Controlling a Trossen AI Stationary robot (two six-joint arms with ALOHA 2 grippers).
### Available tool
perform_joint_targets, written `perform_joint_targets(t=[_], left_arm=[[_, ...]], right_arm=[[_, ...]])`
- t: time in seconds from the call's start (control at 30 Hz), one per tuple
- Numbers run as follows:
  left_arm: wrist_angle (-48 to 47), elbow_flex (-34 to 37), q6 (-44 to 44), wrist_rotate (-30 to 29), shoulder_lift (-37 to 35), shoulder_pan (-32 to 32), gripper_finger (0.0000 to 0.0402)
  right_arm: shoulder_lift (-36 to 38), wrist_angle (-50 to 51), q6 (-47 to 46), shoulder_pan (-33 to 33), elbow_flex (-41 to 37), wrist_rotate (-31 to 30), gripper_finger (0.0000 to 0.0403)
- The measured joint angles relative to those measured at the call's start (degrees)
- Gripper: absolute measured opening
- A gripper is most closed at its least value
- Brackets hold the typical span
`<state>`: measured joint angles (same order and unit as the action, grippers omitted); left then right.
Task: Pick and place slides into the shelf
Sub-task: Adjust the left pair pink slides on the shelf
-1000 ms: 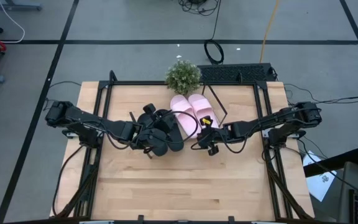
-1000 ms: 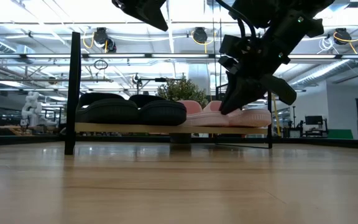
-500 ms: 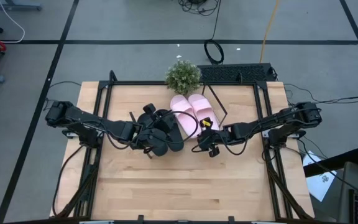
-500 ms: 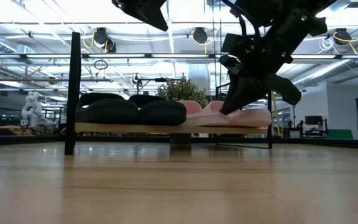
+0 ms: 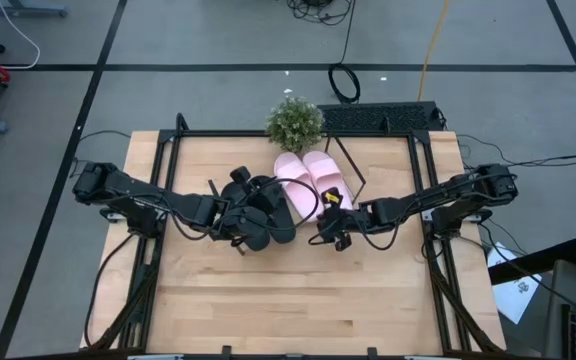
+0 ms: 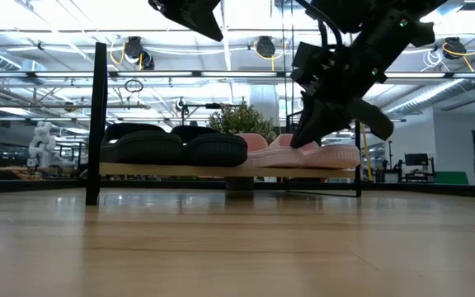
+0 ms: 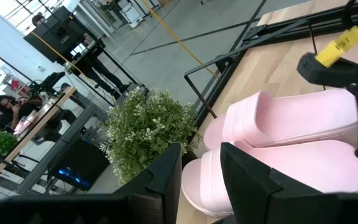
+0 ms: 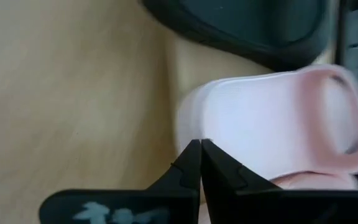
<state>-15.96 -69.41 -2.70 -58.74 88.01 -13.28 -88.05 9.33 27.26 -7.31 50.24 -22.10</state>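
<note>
All four slides sit on the shelf; the left gripper hovers high above it, the right is at its front edge.

The pink slides [image 5: 313, 178] lie side by side on the shelf [image 6: 221, 170] beside the black slides [image 5: 263, 205], in front of the potted plant [image 5: 294, 123]. They look light, soft foam, probably best pinched at the strap. The right gripper [image 8: 199, 163] has its fingers pressed together, empty, at the pink heel; the left gripper [image 7: 197, 168] is slightly spread, empty.

No readable text, labels, brands or numbers; yellow tag [image 7: 342, 43] markings illegible.
</note>
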Motion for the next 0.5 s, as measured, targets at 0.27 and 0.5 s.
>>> perform_joint_targets(t=[0.27,0.5], left_arm=[[0.0,0.0,0.0,0.0,0.0,0.0,0.012],[0.0,0.0,0.0,0.0,0.0,0.0,0.012]], right_arm=[[0.0,-1.3,3.6,-0.6,0.0,-2.0,0.0054],[0.0,-1.3,3.3,-1.5,0.0,-2.1,0.0168]])
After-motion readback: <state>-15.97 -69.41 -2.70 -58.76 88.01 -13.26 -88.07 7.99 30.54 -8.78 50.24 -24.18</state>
